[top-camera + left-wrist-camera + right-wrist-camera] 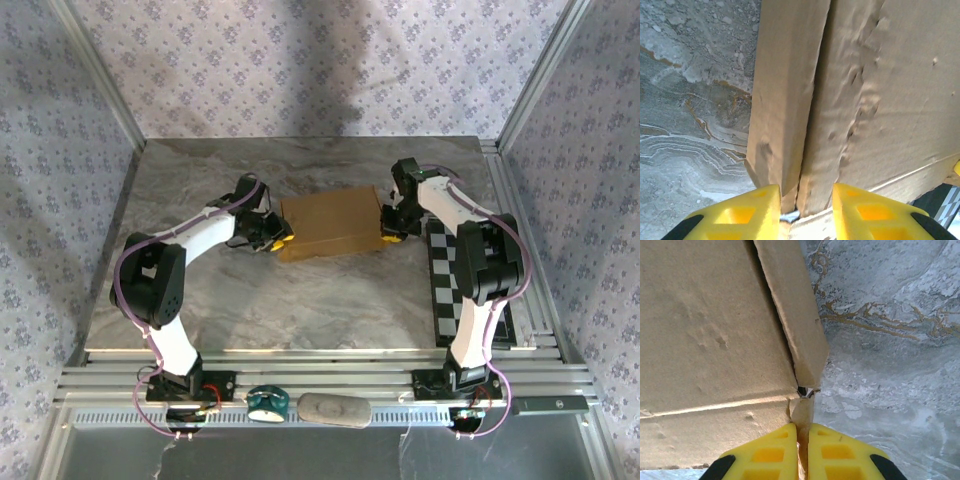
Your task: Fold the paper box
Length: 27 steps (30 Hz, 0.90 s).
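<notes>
The paper box [330, 225] is a shallow tan cardboard box lying flat in the middle of the marble table [300, 310]. My left gripper [278, 240] is at its left end. In the left wrist view the yellow fingers [755, 210] stand apart around the box's end wall [782, 100], with a small gap on the left side, so this gripper [805, 188] is open. My right gripper [392, 232] is at the box's right end. In the right wrist view it [803, 426] is shut on a thin cardboard tab [801, 412] at the box's corner, beside the dented top panel [705, 330].
A black-and-white checkered board [455, 290] lies along the table's right edge, under the right arm. A teal object [267, 402] and a grey oblong [333, 409] rest on the near rail. Patterned walls enclose the table on three sides.
</notes>
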{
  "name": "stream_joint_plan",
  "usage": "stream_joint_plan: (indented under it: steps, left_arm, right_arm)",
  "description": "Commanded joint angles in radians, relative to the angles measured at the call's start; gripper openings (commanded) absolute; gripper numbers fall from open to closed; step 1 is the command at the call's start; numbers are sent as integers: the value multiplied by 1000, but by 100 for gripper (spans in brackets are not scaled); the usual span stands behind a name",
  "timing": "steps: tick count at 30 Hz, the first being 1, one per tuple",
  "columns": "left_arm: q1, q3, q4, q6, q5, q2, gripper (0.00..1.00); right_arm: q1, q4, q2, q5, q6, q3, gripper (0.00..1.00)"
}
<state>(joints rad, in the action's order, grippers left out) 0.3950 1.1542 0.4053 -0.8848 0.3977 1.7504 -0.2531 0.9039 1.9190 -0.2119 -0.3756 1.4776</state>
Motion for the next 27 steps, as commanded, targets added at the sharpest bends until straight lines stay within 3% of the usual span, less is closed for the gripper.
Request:
stream_joint_plan:
  steps: [1,6,10,18,27]
  left_arm:
    - [5,25,-9,-14,19,-9,33]
    - [7,61,67,8,-22,-31,34]
    - [3,134,220,64,-105,-16,38]
    - [19,148,193,64,-93,14,38]
    - [61,182,266,164,-187,53,37]
  right_arm:
    - [-7,-4,17,60,58,8,11]
    - [-11,-49,15,68,87,6,12]
    - [-8,-70,21,59,83,6,12]
    - [-1,-80,22,29,72,6,12]
    - [15,-85,41,11,60,-10,13]
